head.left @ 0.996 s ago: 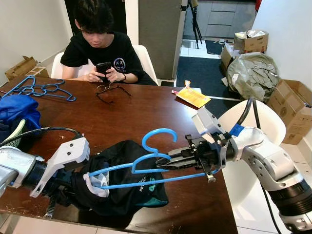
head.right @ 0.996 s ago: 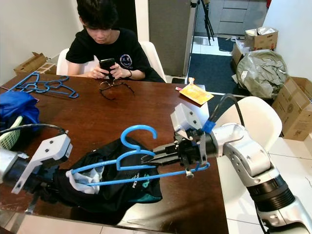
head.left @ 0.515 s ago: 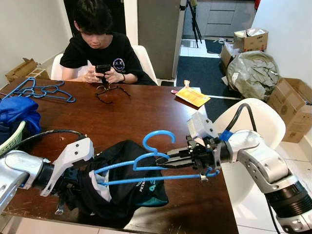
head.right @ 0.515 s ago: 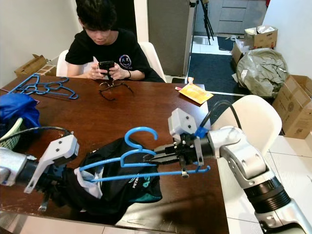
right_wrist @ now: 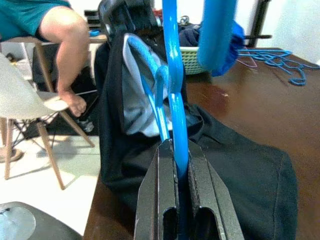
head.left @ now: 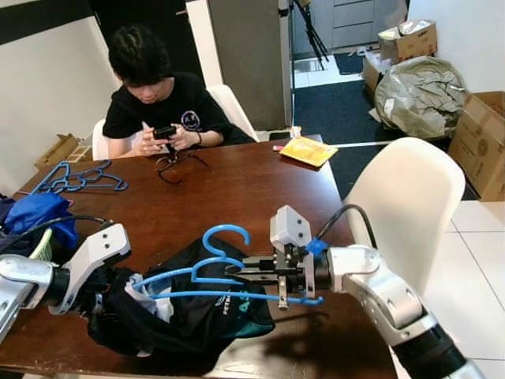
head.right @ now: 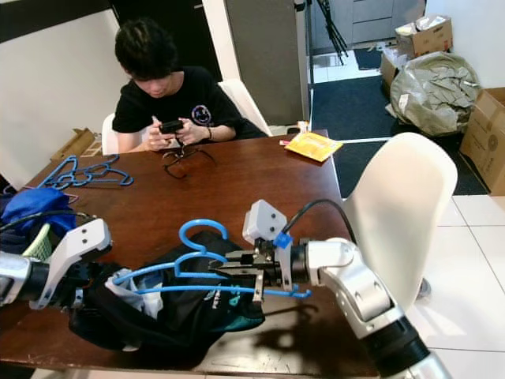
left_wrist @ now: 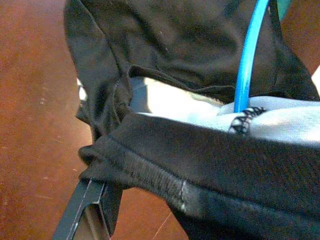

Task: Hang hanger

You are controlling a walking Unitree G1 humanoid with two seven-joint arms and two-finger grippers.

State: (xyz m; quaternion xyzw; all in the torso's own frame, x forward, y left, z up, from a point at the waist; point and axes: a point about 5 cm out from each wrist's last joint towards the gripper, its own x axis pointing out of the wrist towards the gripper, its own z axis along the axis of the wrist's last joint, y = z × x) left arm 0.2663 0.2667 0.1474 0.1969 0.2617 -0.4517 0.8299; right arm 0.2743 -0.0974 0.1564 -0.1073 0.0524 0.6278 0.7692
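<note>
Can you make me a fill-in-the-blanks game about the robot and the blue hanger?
1. The right gripper is shut on the blue ____.
2. The left gripper holds the black ____.
3. The table is made of dark brown ____.
4. More blue hangers lie at the table's far ____ corner.

Missing words: hanger, shirt, wood, left.

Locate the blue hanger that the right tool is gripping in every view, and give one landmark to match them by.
Left eye view: blue hanger, low centre, over the black garment.
Right eye view: low centre-left, hook up.
Left wrist view: a blue bar running into the garment's neck.
Right wrist view: upright, clamped in the right tool.
Shared landmark: the black garment with its pale lining.
</note>
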